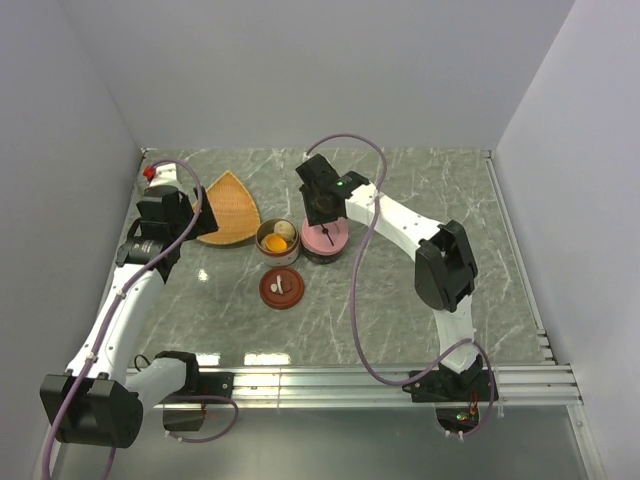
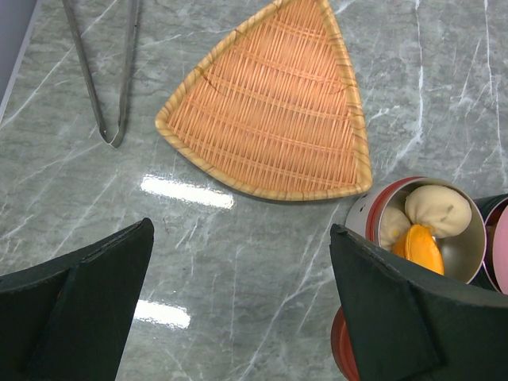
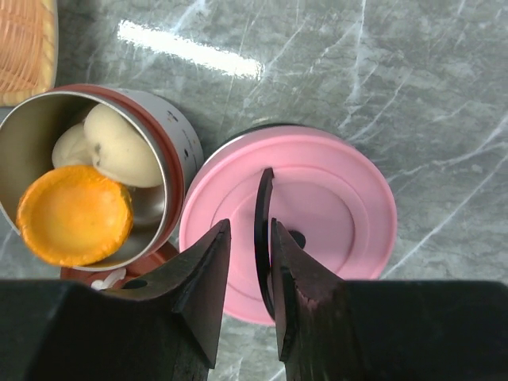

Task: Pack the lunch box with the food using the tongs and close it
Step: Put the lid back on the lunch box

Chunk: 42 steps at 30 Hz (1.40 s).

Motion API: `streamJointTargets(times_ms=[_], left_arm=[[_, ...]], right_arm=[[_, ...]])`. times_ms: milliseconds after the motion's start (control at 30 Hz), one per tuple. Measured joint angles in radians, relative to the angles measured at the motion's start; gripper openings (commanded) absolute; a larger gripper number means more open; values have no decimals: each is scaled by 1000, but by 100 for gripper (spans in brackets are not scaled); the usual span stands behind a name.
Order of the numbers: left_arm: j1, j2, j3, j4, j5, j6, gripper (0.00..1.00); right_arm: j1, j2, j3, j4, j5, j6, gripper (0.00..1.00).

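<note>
Grey metal tongs [image 2: 113, 136] lie flat at the far left of your marble table [image 2: 262, 270], with neither gripper on them. Their two arms meet at the near end and splay apart toward the top of the left wrist view. The tips run off that edge, so you cannot tell whether anything sits between them.

Your left gripper [image 2: 240, 238] hangs over bare marble near the tongs, its jaws spread wide and holding nothing.

Next comes the woven orange fan-shaped plate [image 2: 270, 111]. Just beside its right corner stands the open tin [image 2: 367, 216], and that is where your food is. It holds two beige dumplings [image 3: 119, 147] and one orange piece [image 3: 75, 213].

In front of that tin, toward the arm bases, a red lid [image 1: 290, 296] lies flat with a small white bit on it.

Right of the open tin, close enough that you cannot tell whether they touch, sits a second tin under a pink lid [image 3: 333, 198]. Your right gripper [image 3: 248, 228] is over it, jaws narrowly parted either side of the lid's thin black upright handle [image 3: 260, 214]. A sliver of gap shows on the handle's left side.
</note>
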<state>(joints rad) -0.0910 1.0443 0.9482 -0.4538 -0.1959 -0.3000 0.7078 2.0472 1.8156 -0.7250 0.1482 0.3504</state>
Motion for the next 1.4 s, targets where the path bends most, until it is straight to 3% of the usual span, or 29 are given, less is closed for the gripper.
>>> streamJointTargets(times_ms=[733, 833, 1067, 1400], left_arm=[[-2, 0, -10, 0, 1, 0, 99], [-2, 0, -10, 0, 1, 0, 99], [-4, 0, -10, 0, 1, 0, 100], [-5, 0, -11, 0, 0, 0, 100]], right_arm=[[0, -62, -77, 4, 18, 13, 34], [0, -65, -101, 7, 22, 16, 30], [0, -67, -117, 6, 24, 18, 11], [0, -74, -117, 6, 26, 14, 6]])
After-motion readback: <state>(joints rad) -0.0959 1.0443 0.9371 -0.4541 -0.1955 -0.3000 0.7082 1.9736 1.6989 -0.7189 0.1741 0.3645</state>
